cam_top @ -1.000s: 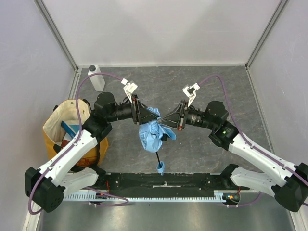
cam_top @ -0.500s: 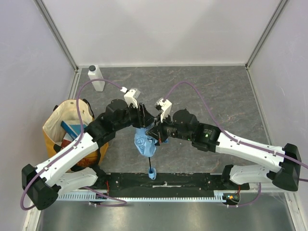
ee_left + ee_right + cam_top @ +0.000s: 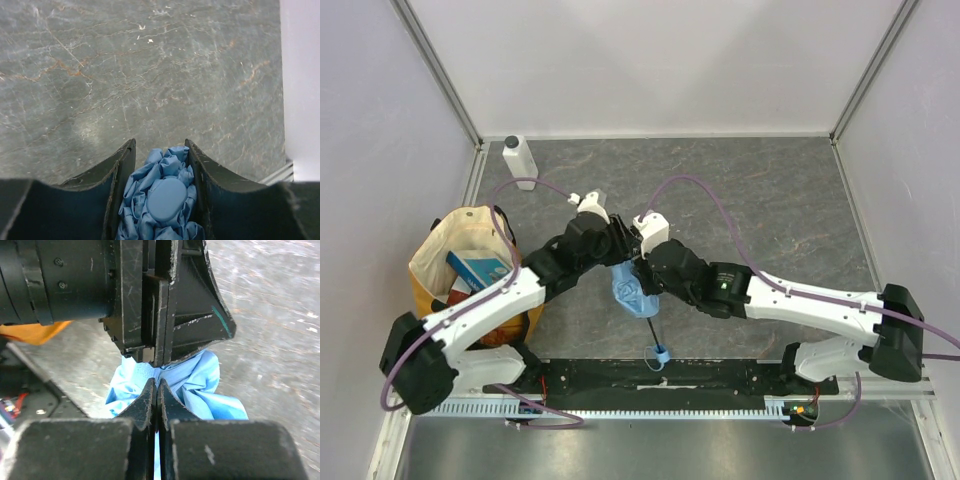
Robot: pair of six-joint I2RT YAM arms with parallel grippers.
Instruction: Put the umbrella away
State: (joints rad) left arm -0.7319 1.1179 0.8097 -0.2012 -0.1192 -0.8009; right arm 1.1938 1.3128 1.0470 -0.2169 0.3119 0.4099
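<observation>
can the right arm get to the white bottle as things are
Probably not. Its end effector is shut on the umbrella, and the left arm lies across the path to the bottle in the far left corner.

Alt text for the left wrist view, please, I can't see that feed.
The left fingers clamp the bunched sky-blue umbrella, with a rounded blue cap facing the camera between them. Beyond lies the grey marbled table, with a white wall along the right edge.
</observation>
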